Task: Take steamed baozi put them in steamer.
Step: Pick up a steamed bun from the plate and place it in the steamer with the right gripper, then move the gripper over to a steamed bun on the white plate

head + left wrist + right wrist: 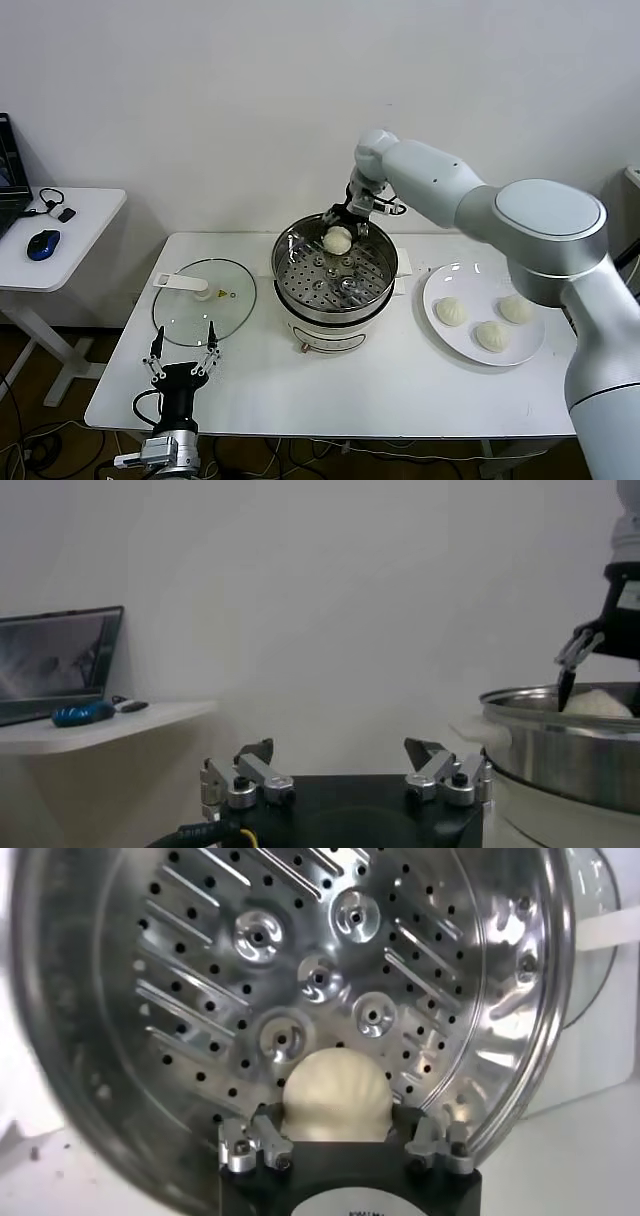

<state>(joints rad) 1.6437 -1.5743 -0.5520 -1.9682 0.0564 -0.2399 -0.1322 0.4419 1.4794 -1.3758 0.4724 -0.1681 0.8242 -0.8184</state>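
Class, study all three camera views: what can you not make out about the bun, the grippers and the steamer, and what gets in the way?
- Right gripper fingertips: hidden behind the cream-white pleated bun in the right wrist view.
- Round shiny steel steamer: cut by the left wrist view's edge.
- Whether the bun touches the perforated tray: unclear.
- Left gripper: parked, open, near the table's front edge.

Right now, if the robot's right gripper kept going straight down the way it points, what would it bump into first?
Probably the shiny round steel steamer's perforated tray beneath the small cream-white pleated bun held between the right gripper's fingers.
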